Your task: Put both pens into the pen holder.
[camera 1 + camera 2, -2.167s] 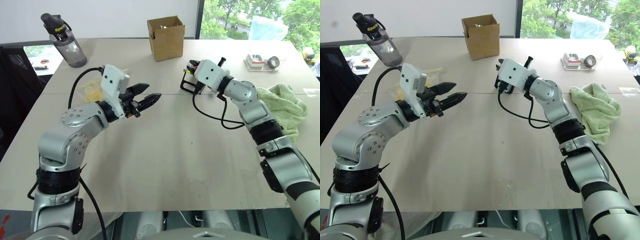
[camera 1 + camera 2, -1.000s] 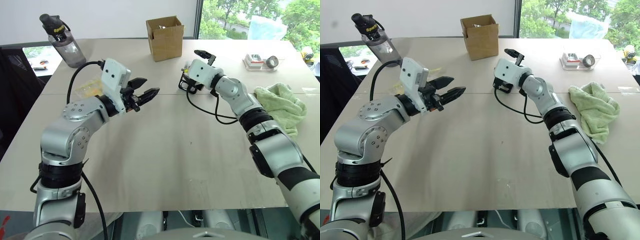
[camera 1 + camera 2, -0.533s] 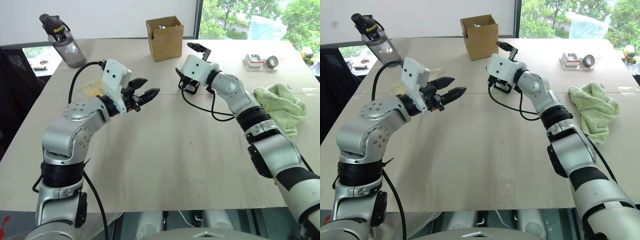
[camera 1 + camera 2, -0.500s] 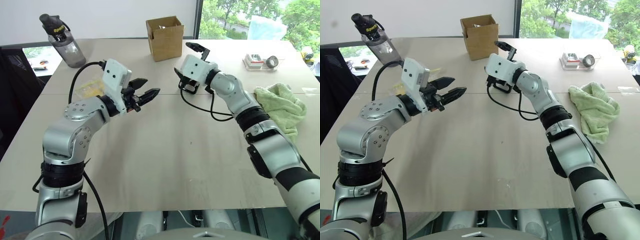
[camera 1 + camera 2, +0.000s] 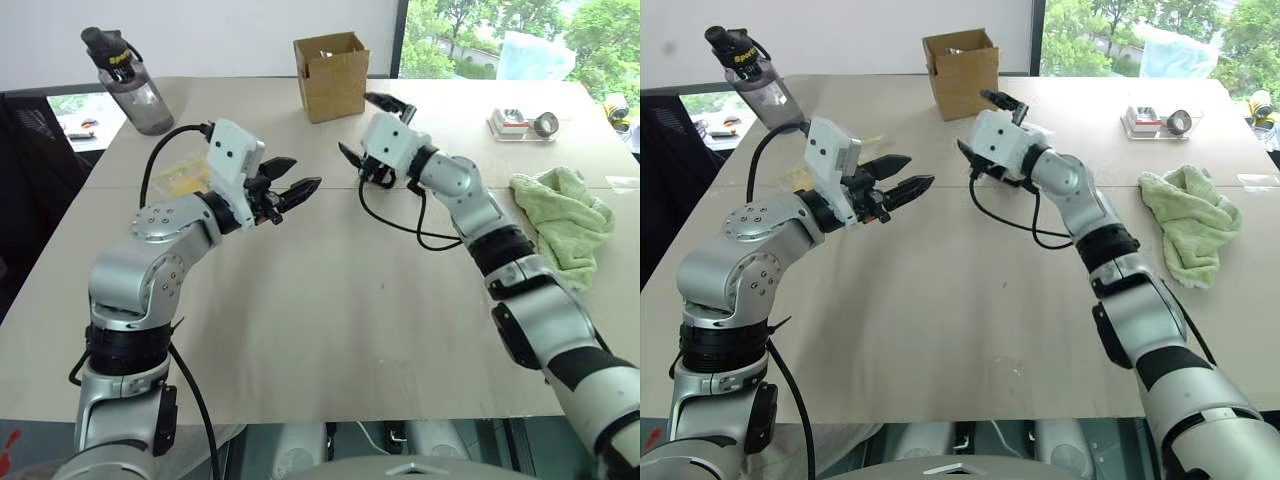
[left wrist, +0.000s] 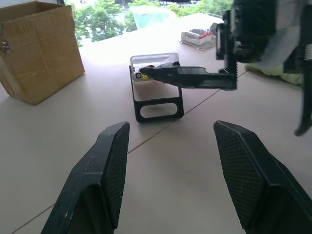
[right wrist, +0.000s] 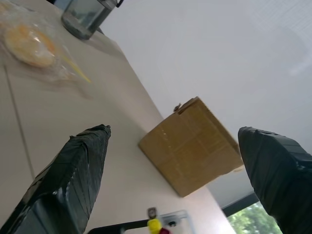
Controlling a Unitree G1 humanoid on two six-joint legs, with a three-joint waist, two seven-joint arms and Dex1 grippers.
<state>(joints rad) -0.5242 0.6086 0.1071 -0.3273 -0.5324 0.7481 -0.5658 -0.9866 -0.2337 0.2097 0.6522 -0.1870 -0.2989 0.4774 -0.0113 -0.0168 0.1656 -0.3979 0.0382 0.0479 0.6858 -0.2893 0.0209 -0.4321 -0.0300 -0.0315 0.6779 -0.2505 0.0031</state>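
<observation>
Bench point(image 5: 330, 340): near half bare, wide room for either arm.

Left gripper point(image 5: 290, 189): raised above the bench, jaws parted, grasping nothing, unmoved over the last second.

Right gripper point(image 5: 372, 125): jaws spread wide and empty; has drawn back and rolled away from the pen holder point(image 6: 155, 80).

Pen holder: just behind the right gripper, near the cardboard box point(image 5: 332, 74). Yellow and pink tips show inside, seemingly both pens point(image 7: 157, 227), though the glimpse is slight. Task likely complete.

Green cloth point(image 5: 562, 220): toward the right edge. Water bottle point(image 5: 128, 82): far left corner.
</observation>
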